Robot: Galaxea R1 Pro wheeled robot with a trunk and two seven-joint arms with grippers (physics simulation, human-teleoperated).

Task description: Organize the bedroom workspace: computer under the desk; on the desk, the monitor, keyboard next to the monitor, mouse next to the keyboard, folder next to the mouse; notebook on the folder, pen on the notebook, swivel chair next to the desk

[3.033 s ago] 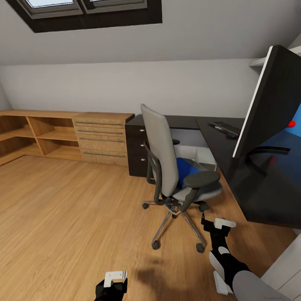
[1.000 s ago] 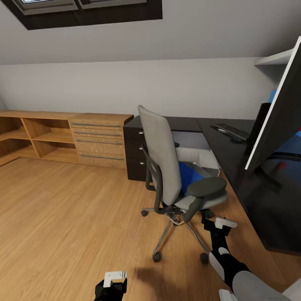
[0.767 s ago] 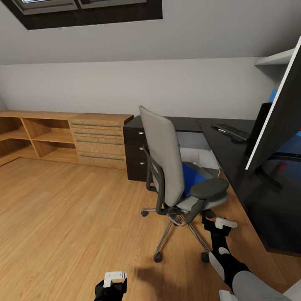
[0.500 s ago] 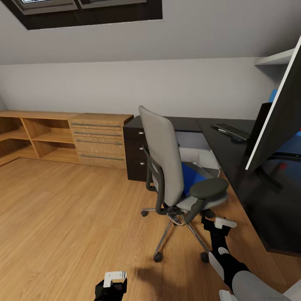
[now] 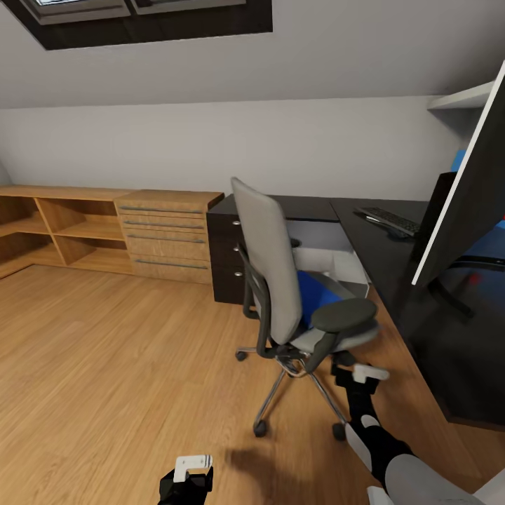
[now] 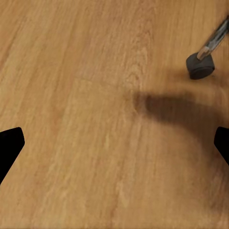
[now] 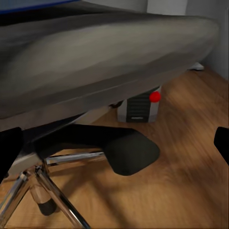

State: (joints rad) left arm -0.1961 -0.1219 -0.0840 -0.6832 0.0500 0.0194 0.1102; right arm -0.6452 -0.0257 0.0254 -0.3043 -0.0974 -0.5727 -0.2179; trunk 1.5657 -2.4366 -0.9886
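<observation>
Over on the left, a light wooden shelf unit (image 5: pixel 63 235) and a matching chest of drawers (image 5: pixel 168 235) with long bar handles ran along the back wall, with a skylight (image 5: pixel 147 17) above in the sloped ceiling. The left claw (image 5: pixel 191 471) hung low over bare wooden floor (image 5: pixel 105 365). The left wrist view showed its two dark fingertips (image 6: pixel 8 148) set wide apart with nothing between them, plus one castor (image 6: pixel 200 66) of the chair off to one side.

Mid-room, the swivel chair (image 5: pixel 270 266) stood upright with its tall grey back turned toward the camera and its seat facing the counter (image 5: pixel 386 256), pretty close to the counter's edge. The blue folder (image 5: pixel 312 298) lay flat on the seat, mostly hidden behind the backrest and the near armrest (image 5: pixel 344 315). The right claw (image 5: pixel 359 372) sat just beside the chair, low, below that armrest. The right wrist view looked up under the grey seat at the chrome legs (image 7: pixel 52 186), its fingertips spread wide at the frame edges and gripping nothing. That view also caught the computer (image 7: pixel 139 107), a pale tower with a red dot, standing on the floor beyond the chair.

On the right, the black counter ran away from the camera with dark drawers (image 5: pixel 228 256) at its far corner. The keyboard (image 5: pixel 389 219) lay on it toward the back, long axis angled across the top. The monitor (image 5: pixel 466 203) stood at the right edge, seen nearly edge-on and blocking whatever was behind it.
</observation>
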